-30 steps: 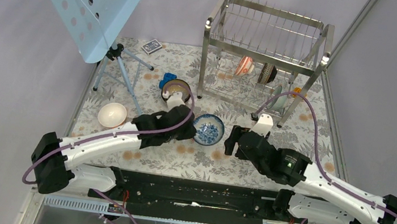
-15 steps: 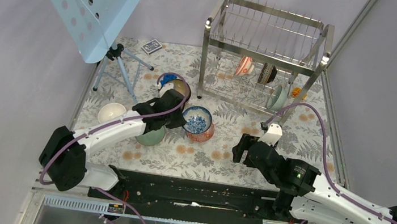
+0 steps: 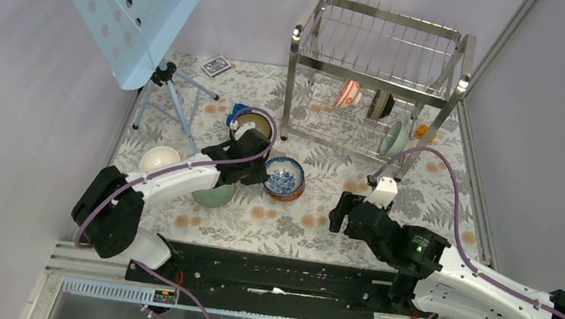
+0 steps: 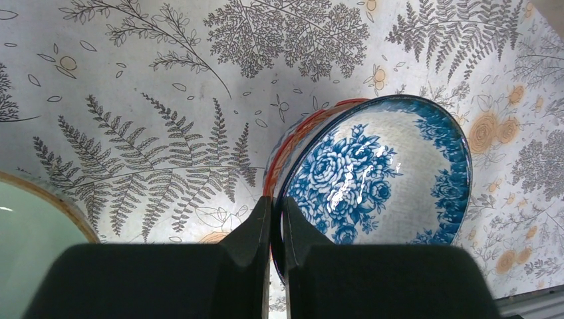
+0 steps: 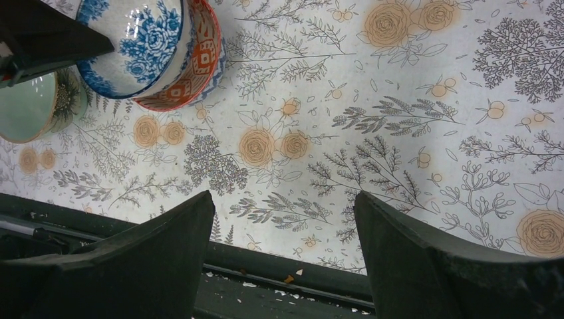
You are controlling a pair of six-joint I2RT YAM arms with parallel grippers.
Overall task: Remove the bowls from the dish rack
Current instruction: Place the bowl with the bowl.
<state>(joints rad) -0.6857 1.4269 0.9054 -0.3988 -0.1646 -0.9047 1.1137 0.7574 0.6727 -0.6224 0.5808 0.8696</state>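
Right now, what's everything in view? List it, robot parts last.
Shiny two-tier steel wire dish rack: 1, silver, far right of centre.
In its lower tier: 3, pink-and-white bowl, dark brown bowl, pale green bowl.
Blue-and-white floral ceramic bowl: 1, nested tilted in orange-red patterned bowl, table centre.
Second pale green bowl: 1, left of centre.
White bowl: 1, left.
Dark brown bowl with tan inside: 1, left of the rack.
Small blue object: 1, beside it.
Pale blue perforated music stand: 1, far left.
Small dark card box: 1, far edge.
Left tool: shut on blue-and-white bowl's rim.
Right tool: open, above floral tablecloth.
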